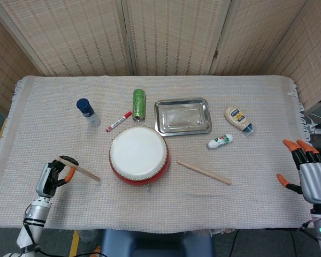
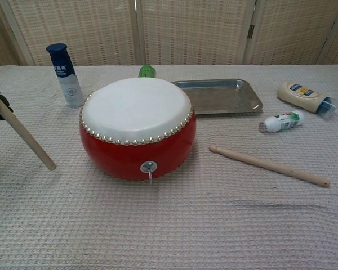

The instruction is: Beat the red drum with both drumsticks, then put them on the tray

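One drumstick (image 1: 81, 169) sits in my left hand (image 1: 54, 177); the other (image 1: 203, 172) lies on the counter right of the red drum (image 1: 139, 155). My right hand (image 1: 309, 172) hangs open, empty; reaching risks rolling that stick away.

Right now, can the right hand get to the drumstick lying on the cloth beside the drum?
Probably yes. The right hand is open and holds nothing, and the loose drumstick lies on bare cloth between it and the red drum, with nothing between them. The white tube sits farther back.
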